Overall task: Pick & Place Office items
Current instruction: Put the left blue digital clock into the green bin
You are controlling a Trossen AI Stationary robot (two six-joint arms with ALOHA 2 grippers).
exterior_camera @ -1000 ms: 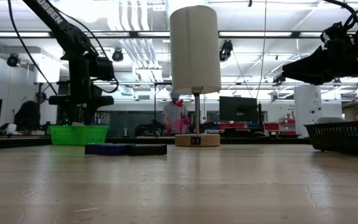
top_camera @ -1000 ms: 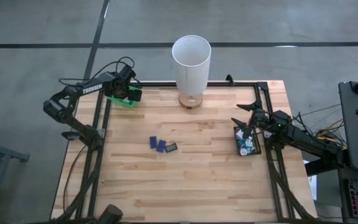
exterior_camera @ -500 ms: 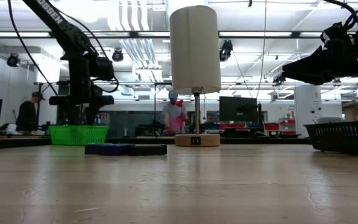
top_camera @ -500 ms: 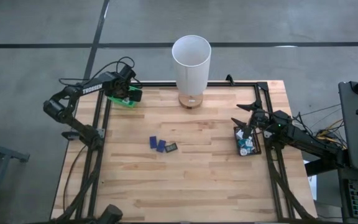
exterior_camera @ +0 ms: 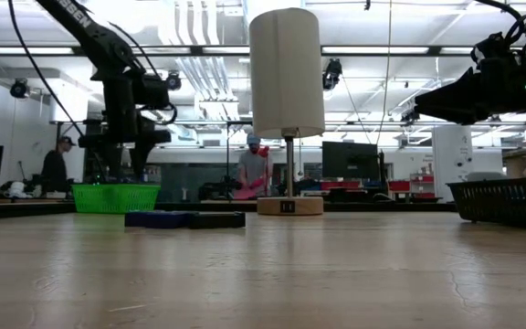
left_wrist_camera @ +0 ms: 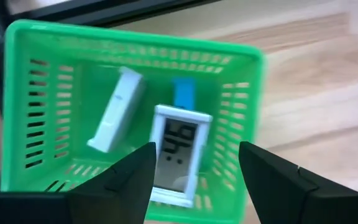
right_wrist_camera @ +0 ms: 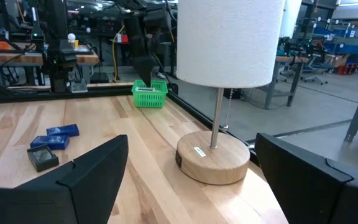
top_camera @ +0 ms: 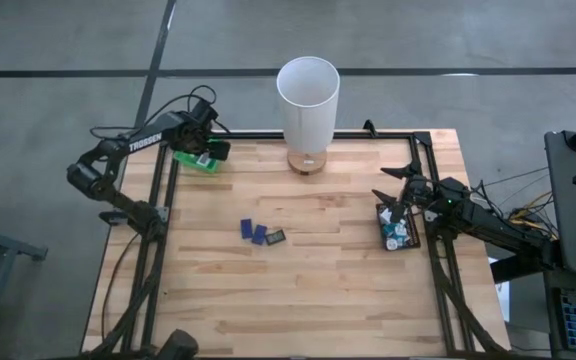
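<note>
My left gripper [top_camera: 206, 157] hangs open over the green basket [top_camera: 190, 160] at the table's far left corner, fingers pointing down, with nothing between them [left_wrist_camera: 196, 152]. In the basket [left_wrist_camera: 135, 37] lie a white block [left_wrist_camera: 115, 111], a blue piece [left_wrist_camera: 183, 93] and a white-framed item with a small display [left_wrist_camera: 178, 152]. Two blue pieces [top_camera: 247, 229] [top_camera: 259, 235] and a dark one [top_camera: 276, 237] lie flat near the table's middle. My right gripper [top_camera: 396, 190] waits open and level above the black tray [top_camera: 380, 225] at the right edge.
A tall white lamp [top_camera: 308, 95] stands on its round wooden base [exterior_camera: 289, 206] at the far middle of the table. The black tray [exterior_camera: 510, 201] holds several small pieces. Bare wood lies along the near half. People move in the room behind.
My left gripper has risen a little above the green basket. The pieces on the table and my right gripper have stayed where they were.
</note>
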